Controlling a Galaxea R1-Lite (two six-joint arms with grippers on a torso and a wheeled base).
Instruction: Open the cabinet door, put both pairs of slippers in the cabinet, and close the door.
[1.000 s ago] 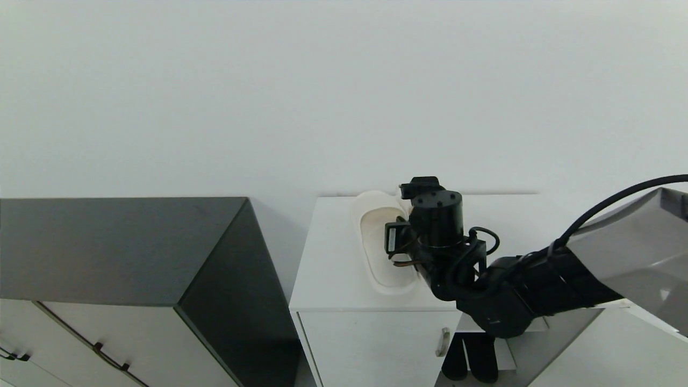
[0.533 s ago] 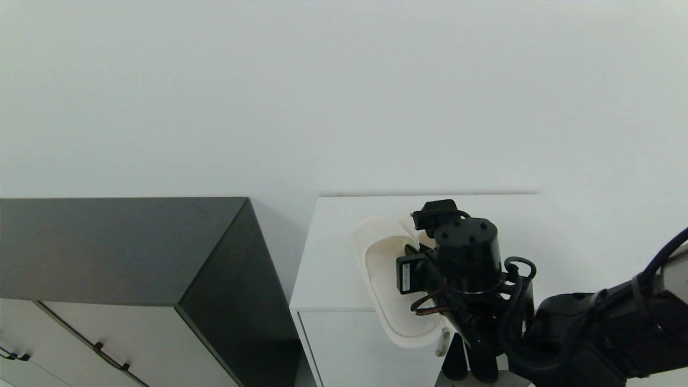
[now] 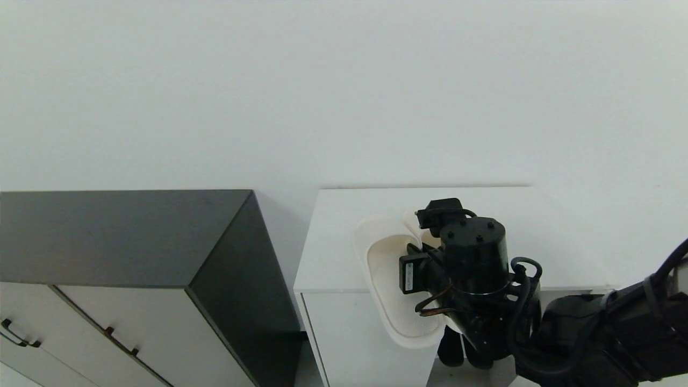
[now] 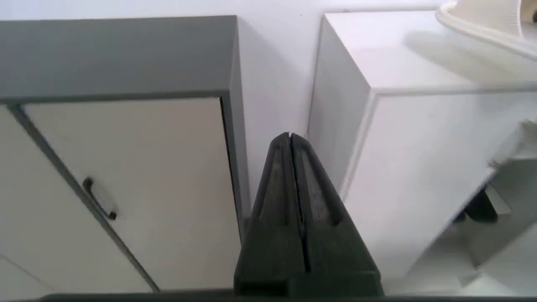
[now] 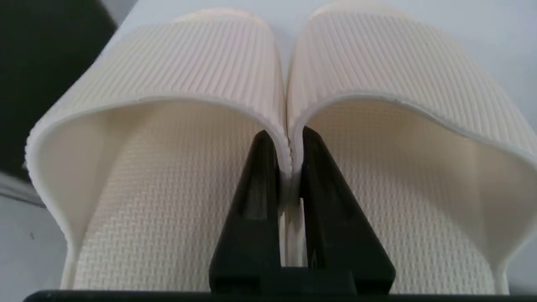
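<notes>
Firmly, right tool (image 5: 288, 139) clamped on cream slippers (image 5: 168, 109) at adjoining straps, overhanging white cabinet (image 3: 338, 242), left tool (image 4: 290, 144) together.

A pair of ribbed cream slippers (image 5: 168, 168) hangs side by side, their inner edges pinched together in the right gripper (image 5: 285, 155). The pair is tilted, heels down, past the front edge of the white cabinet (image 3: 344, 242). Black slippers (image 3: 451, 349) stand in the cabinet's open right compartment below.
</notes>
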